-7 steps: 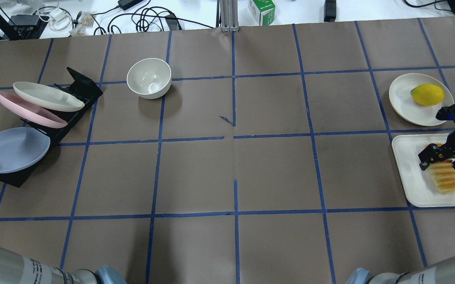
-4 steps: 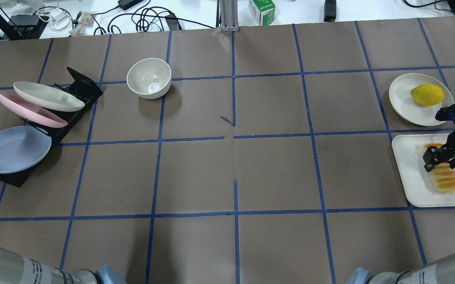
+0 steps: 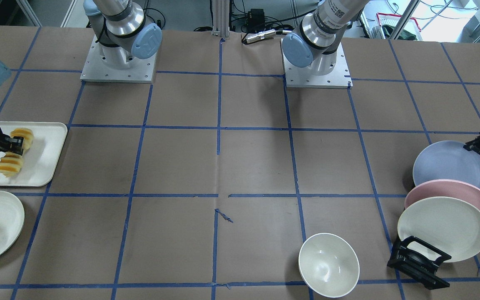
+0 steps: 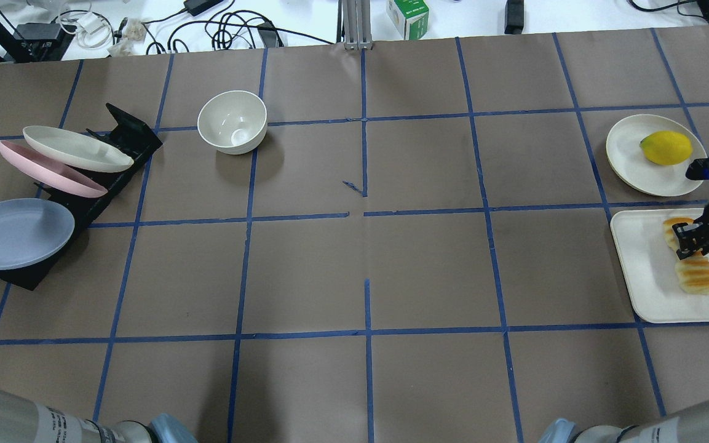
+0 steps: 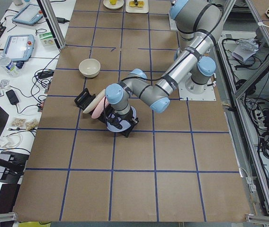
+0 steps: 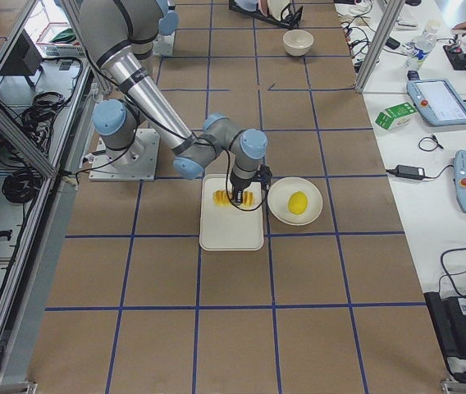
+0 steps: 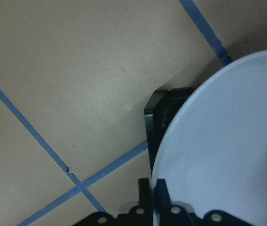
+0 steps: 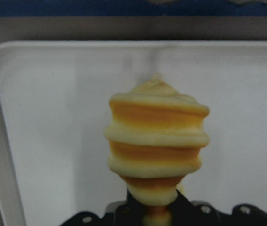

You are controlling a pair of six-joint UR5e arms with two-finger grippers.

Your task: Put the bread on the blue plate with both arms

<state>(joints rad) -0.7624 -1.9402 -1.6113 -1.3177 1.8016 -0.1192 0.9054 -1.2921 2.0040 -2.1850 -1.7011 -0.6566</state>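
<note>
The bread [image 4: 697,272], a ridged orange-yellow loaf, is over the white tray [image 4: 640,271] at the table's right edge. My right gripper [image 4: 695,239] is shut on the bread's middle, and the right wrist view shows the loaf [image 8: 157,141] stretching away from the fingers. The blue plate [image 4: 16,232] leans in the near slot of the black rack [image 4: 130,136] at the left. My left gripper [image 3: 479,146] is shut on the blue plate's rim [image 7: 227,141]. In the overhead view the left gripper is cut off by the left edge.
A pink plate [image 4: 53,169] and a cream plate [image 4: 77,149] stand in the same rack behind the blue one. A white bowl [image 4: 232,121] sits further back. A cream plate [image 4: 628,154] with a yellow fruit [image 4: 666,147] lies beyond the tray.
My right gripper's fingers have closed on the bread, which shifted slightly toward the table's far side. The left gripper slid left out of the overhead view, still on the blue plate's rim.
</note>
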